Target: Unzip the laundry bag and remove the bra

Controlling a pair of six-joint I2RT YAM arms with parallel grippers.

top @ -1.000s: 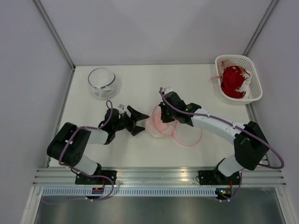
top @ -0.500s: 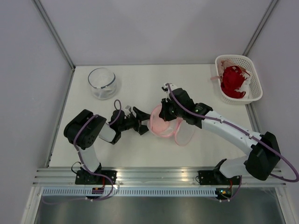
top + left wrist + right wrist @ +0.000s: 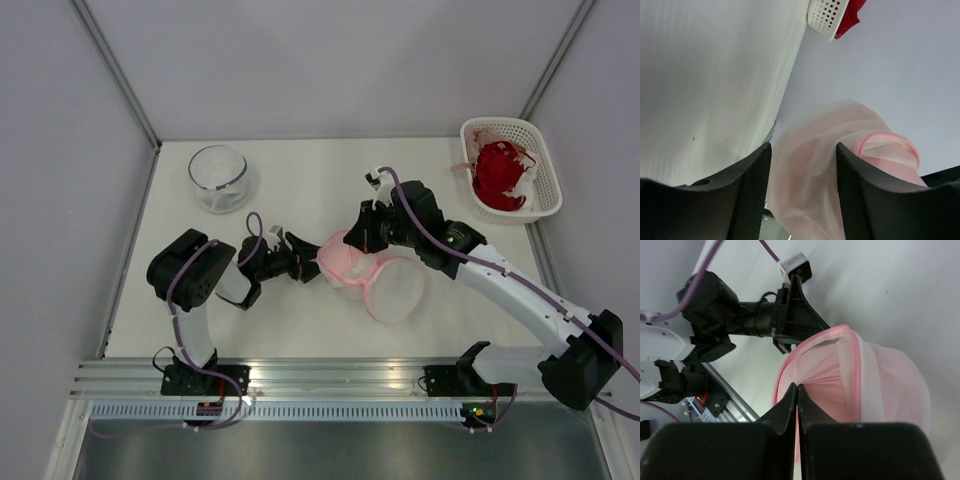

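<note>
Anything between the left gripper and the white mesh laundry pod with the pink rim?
Nothing visible. The white mesh laundry pod already bulges between the parted fingers of the left gripper, and no other object is in that gap.

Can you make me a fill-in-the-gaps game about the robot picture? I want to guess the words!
1. The garment lying in the white basket is ___.
2. The laundry bag has a ___ rim.
3. The left gripper has the mesh ___ between its fingers.

Missing words: red; pink; bag
</note>
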